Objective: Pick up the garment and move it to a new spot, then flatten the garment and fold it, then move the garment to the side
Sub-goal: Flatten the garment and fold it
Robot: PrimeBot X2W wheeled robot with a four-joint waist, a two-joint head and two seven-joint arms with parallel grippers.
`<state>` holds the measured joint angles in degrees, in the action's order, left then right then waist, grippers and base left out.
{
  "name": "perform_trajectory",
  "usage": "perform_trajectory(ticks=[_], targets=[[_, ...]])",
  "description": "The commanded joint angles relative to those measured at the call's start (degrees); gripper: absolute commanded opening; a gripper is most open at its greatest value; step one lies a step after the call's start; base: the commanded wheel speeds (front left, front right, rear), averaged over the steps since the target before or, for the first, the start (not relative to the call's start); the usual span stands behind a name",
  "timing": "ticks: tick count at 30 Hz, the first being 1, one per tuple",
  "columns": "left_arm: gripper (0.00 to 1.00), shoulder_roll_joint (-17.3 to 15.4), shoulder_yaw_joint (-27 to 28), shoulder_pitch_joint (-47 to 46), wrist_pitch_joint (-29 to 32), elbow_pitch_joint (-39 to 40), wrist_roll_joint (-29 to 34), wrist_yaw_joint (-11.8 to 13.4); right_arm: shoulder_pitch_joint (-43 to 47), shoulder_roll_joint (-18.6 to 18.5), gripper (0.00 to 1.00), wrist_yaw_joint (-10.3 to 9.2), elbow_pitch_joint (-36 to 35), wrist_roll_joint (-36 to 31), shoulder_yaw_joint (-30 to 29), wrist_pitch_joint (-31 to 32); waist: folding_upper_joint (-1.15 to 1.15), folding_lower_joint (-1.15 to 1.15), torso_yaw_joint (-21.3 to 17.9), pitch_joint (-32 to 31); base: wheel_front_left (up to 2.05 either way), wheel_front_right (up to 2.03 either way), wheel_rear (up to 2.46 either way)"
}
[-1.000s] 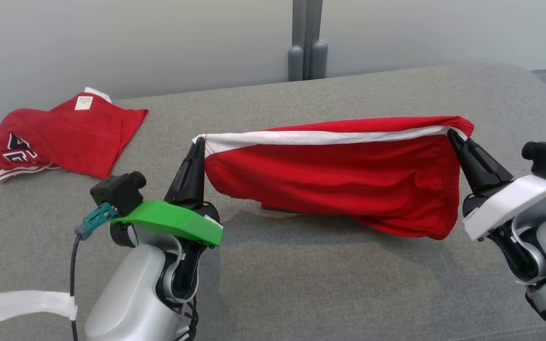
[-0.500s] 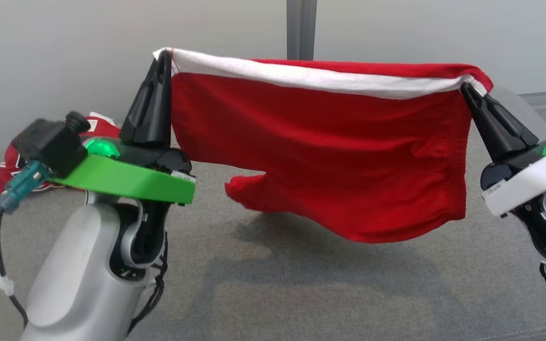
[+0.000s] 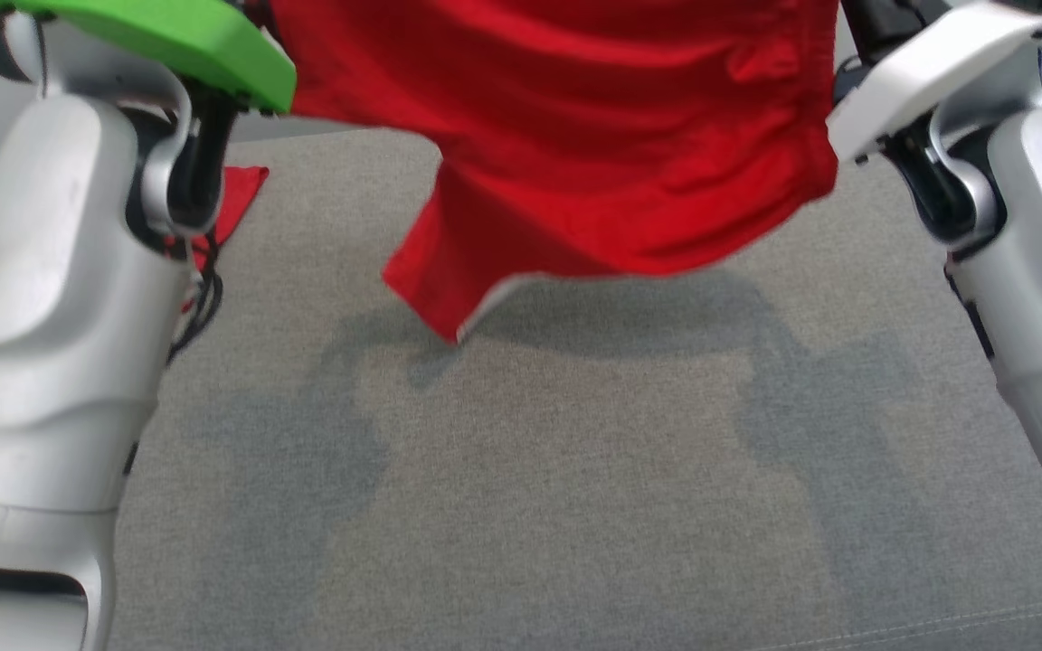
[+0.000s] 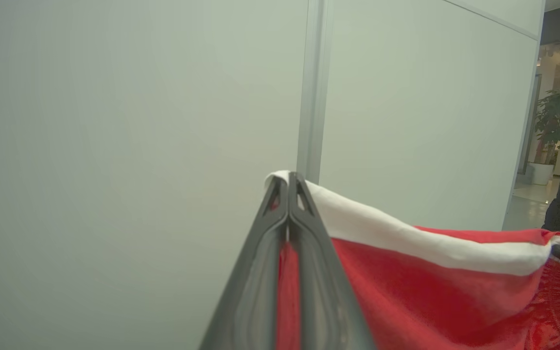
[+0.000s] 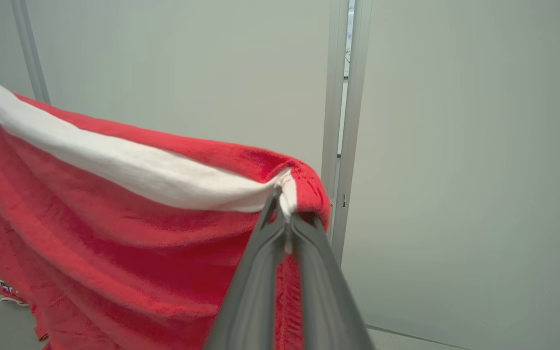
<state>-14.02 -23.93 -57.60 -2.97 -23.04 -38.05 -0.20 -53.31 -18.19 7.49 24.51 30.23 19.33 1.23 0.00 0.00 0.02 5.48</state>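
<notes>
Soft red fabric garment [image 3: 575, 136] w/ white side stripe hangs stretched out in mid-air above grey cloth-covered table [image 3: 575, 470]. Left gripper [image 4: 288, 180] is pinched tight on one end of the stripe, right gripper [image 5: 282, 197] on the other. Another red cloth [image 3: 239, 194] lies behind the left arm. Smooth pale wall [image 4: 114, 146] beyond.
</notes>
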Motion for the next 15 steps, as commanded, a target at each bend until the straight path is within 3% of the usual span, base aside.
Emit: perform_trajectory(ticks=[1, 5, 8, 12, 15], targets=[[0.0, 0.2, 0.3, -5.5, -1.9, -3.2, 1.8, -0.3, -5.3, 1.0, 0.0, 0.01, 4.6, -2.7, 0.7, -3.7, 0.0, 0.0, 0.7, 5.9, 0.0, 0.0, 0.0], [0.0, 1.6, 0.8, -14.0, -7.5, -8.5, 4.3, -0.3, -14.2, 2.8, 0.0, 0.0, 13.9, -8.2, -0.4, -12.5, 0.0, 0.0, 1.3, 10.0, 0.0, 0.0, 0.0], [0.0, 3.1, 1.3, -17.0, -10.2, -11.2, 4.3, -1.0, -18.2, 3.8, 0.0, 0.01, 18.6, -11.7, -0.9, -15.6, 0.0, 0.0, 2.1, 13.7, 0.0, 0.0, 0.0], [0.0, 4.6, 1.2, -15.6, -11.7, -12.5, 4.5, -2.6, -17.9, 4.7, 0.0, 0.01, 20.3, -12.6, 0.0, -16.4, 0.0, 0.0, 2.8, 17.1, 0.0, 0.0, 0.0], [0.0, 5.9, 2.3, -10.9, -12.3, -12.3, 3.7, -4.0, -13.7, 3.9, 0.0, 0.0, 17.3, -12.3, 1.5, -16.4, 0.0, 0.0, 3.3, 19.4, 0.0, 0.0, 0.0]])
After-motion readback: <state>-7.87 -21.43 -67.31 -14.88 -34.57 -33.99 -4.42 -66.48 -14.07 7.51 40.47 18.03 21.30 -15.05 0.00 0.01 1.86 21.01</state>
